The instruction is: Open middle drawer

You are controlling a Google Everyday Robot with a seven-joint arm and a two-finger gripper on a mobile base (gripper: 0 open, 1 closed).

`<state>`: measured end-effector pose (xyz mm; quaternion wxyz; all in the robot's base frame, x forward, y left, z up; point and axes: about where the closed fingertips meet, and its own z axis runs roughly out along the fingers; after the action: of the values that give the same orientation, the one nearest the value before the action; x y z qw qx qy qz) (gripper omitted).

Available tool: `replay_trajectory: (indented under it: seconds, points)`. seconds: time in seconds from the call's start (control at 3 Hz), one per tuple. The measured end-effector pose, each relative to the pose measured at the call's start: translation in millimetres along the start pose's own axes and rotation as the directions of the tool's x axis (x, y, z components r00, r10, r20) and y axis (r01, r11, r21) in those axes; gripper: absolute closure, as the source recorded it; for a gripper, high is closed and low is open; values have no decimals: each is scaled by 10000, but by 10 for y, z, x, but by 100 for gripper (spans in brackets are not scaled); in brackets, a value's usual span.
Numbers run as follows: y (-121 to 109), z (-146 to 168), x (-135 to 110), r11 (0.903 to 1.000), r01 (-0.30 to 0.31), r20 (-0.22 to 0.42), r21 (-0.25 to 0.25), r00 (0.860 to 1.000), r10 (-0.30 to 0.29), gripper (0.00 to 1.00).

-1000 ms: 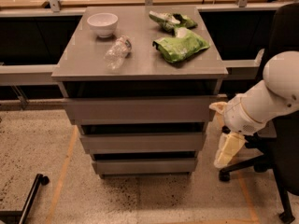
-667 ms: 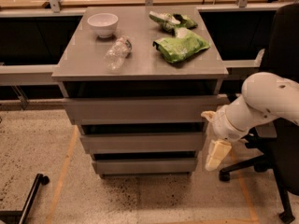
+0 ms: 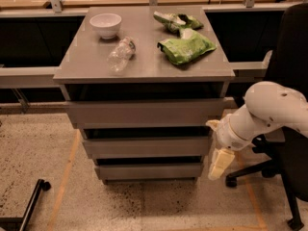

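A grey drawer unit stands in the middle of the camera view with three stacked drawers. The middle drawer has a plain flat grey front of medium height, between the taller top drawer and the shorter bottom drawer. All three fronts look pushed in. My gripper hangs at the end of the white arm, just right of the unit at the height of the middle and bottom drawers, with its pale fingers pointing down.
On the unit's top lie a white bowl, a clear plastic bottle on its side and two green snack bags. A black office chair stands to the right. A black leg lies on the floor at the lower left.
My arm and gripper have moved left toward the right side of the drawer unit. The drawers have not moved.
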<state>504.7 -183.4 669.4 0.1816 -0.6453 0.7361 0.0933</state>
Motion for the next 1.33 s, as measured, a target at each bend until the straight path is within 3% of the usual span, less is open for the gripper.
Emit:
replay_trajectory:
  seconds: [0.67,1.33]
  points:
    - [-45,687,254,9957,-861,163,-339,9961,867,0]
    - [-321,1161,441,9873,-1429,290,-687,9890,1452,0]
